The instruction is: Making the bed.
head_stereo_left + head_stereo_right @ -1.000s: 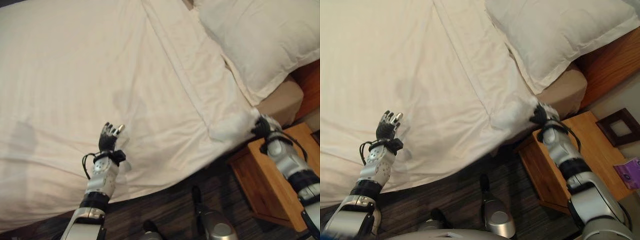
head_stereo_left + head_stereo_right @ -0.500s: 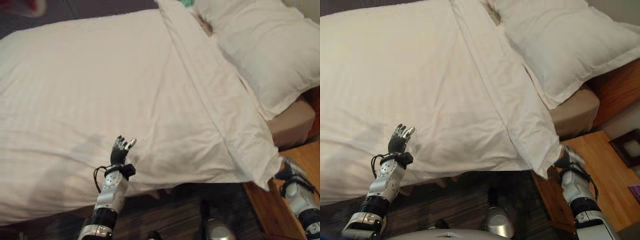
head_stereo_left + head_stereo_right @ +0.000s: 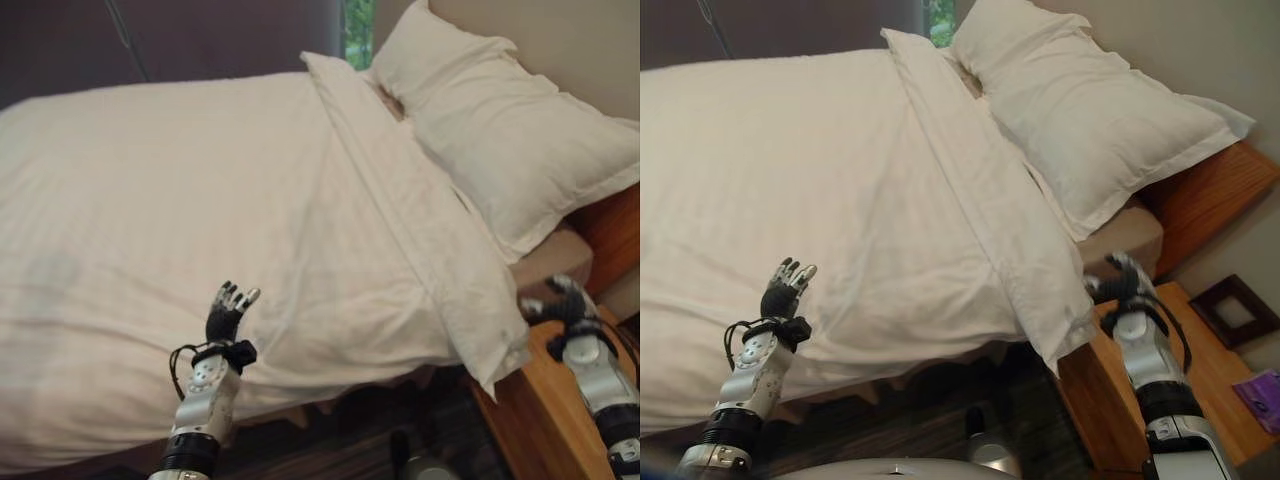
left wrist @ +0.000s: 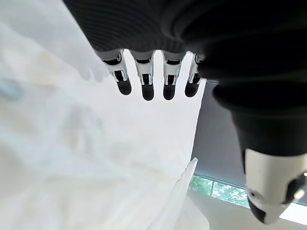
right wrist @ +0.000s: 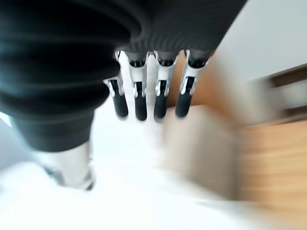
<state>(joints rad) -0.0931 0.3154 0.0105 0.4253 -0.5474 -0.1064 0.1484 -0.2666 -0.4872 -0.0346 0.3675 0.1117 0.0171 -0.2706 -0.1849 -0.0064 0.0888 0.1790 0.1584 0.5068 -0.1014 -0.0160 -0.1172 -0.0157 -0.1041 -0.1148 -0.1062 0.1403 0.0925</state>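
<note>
duvet (image 3: 200, 200) lies spread over the bed, its folded corner (image 3: 495, 345) hanging off the near edge by the wooden nightstand (image 3: 1200, 370). 1 pillow sits at the headboard. left hand (image 3: 228, 310) and right hand (image 3: 1120, 280) both have straight fingers, holding nothing.

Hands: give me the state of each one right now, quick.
Left hand: open, fingers relaxed over the duvet, holding nothing.
Right hand: open, beside the duvet's hanging corner, holding nothing.

one duvet (image 3: 200, 200), one pillow (image 3: 500, 140) (white)
</note>
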